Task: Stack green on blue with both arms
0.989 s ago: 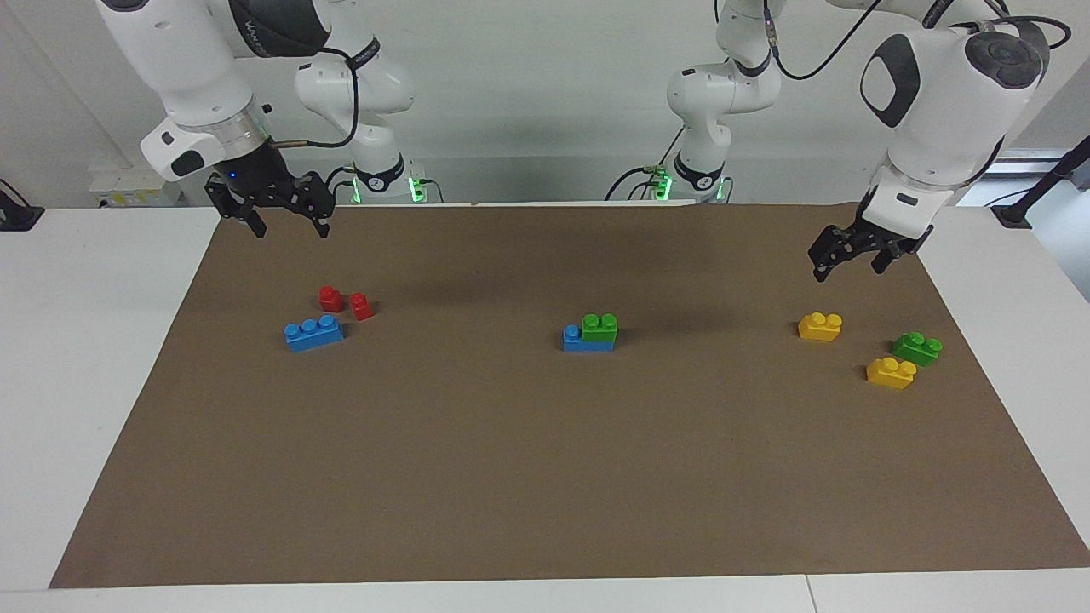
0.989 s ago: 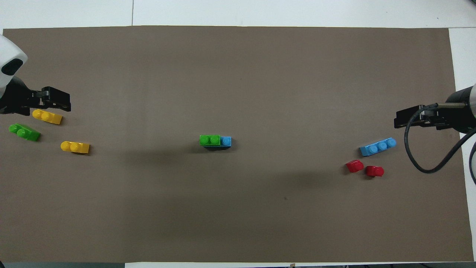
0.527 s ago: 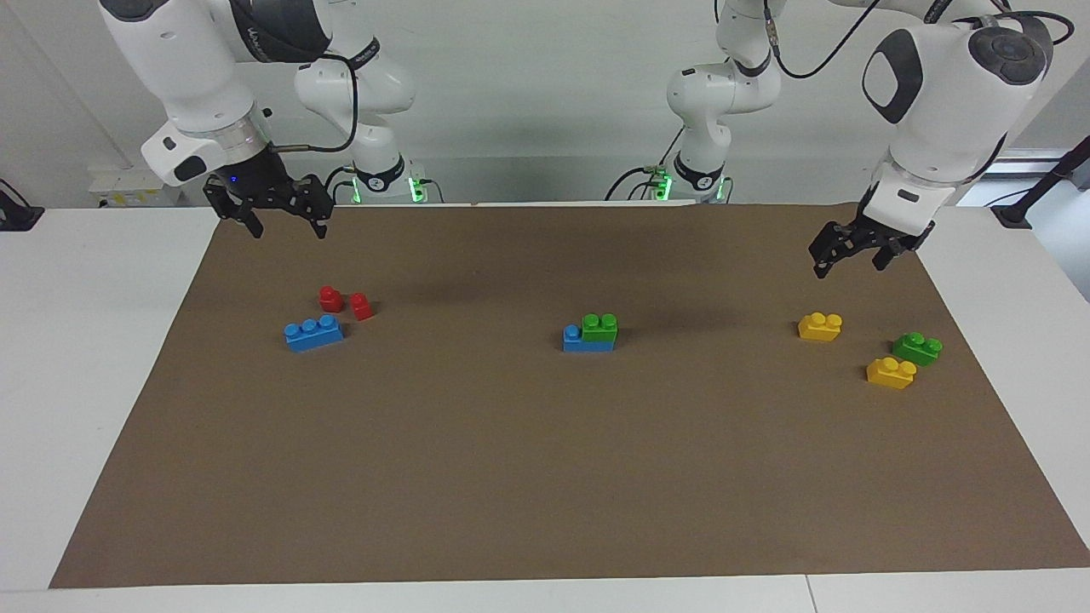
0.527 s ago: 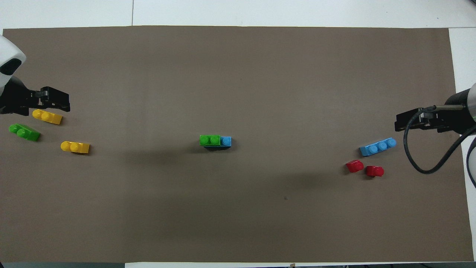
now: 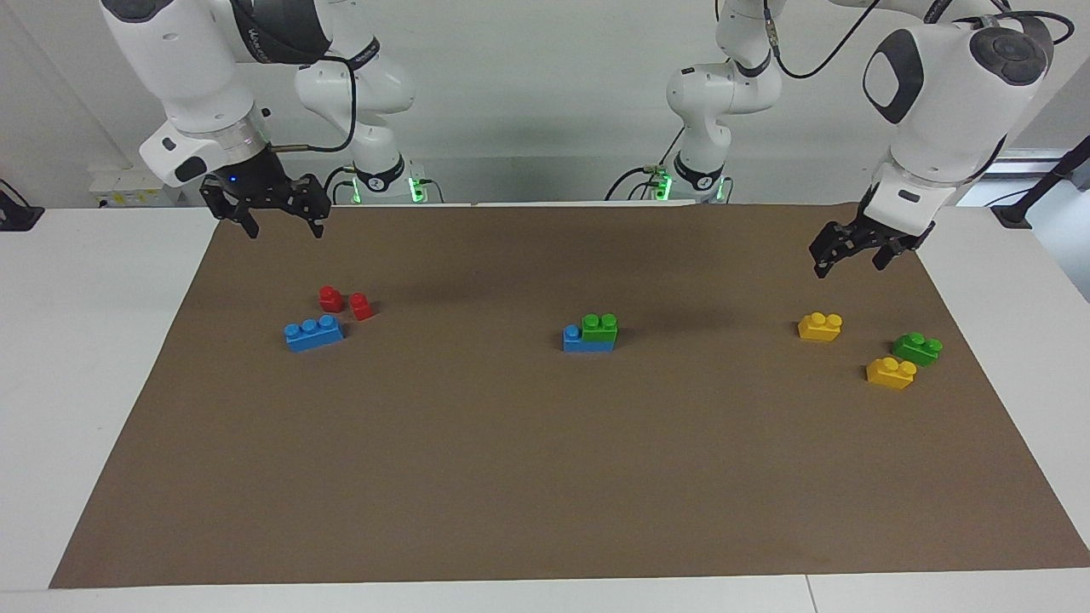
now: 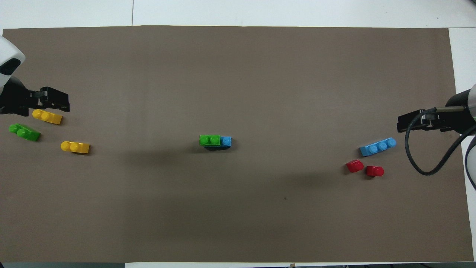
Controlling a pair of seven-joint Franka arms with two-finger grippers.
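On the brown mat (image 5: 545, 477), the green brick (image 5: 600, 329) sits stacked on the blue brick (image 5: 576, 340) at the middle. The right gripper (image 5: 281, 220) hangs spread and empty over the mat's right-arm end; the left gripper (image 5: 849, 254), also spread and empty, hangs near a yellow brick (image 5: 820, 327).
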